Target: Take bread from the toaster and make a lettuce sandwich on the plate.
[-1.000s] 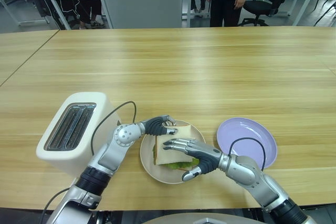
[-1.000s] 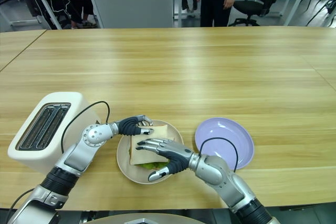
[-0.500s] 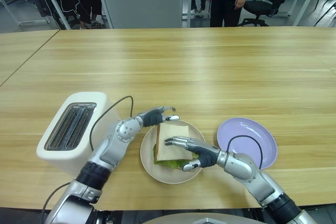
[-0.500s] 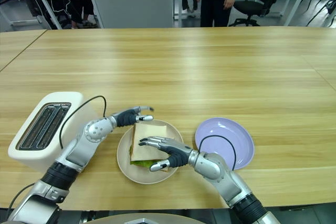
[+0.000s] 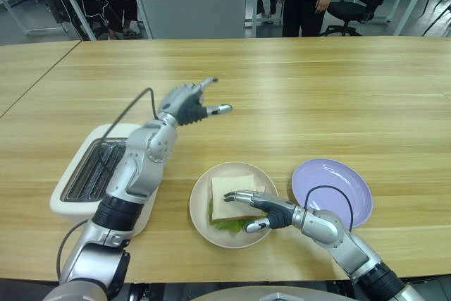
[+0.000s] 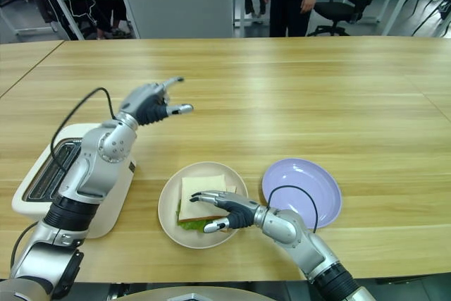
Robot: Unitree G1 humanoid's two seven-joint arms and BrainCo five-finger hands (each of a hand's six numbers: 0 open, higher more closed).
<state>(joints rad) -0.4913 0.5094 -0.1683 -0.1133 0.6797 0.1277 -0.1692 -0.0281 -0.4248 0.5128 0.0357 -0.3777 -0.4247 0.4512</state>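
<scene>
While the right robot hand (image 5: 271, 209) hovers low over the sandwich (image 5: 229, 192), the left robot hand (image 5: 187, 106) is up in the air, well apart from it. Details:

- Sandwich: on the beige plate (image 5: 201, 218), close to the near edge of the bench (image 5: 317, 89), approx mid-width. White slice on top, lettuce (image 5: 227, 225) poking out along its near edge. Whatever's under the lettuce is hidden, can't tell.
- R robot hand: comes in from the near-right, just over the plate. Fingers are above the right part of the top slice, thumb above the near edge by the lettuce, so that corner of the sandwich sits below them. Reads as an open hand hovering over the sandwich, not a grasp.
- L robot hand: raised above the bench, past the far-right corner of the toaster (image 5: 81, 185), w/ the forearm crossing over the toaster's right side. Half-open: some fingers straight out toward the bench's right edge, rest bent in. Empty, touching nothing.
- Toaster: white, near-left part of the bench, slots facing up. Left of the beige plate w/ bare bench between them.
- Purple plate (image 5: 331, 181): just right of the beige one, narrow gap, not touching. Black cable loop (image 5: 320, 189) from the R wrist hangs over it.
</scene>
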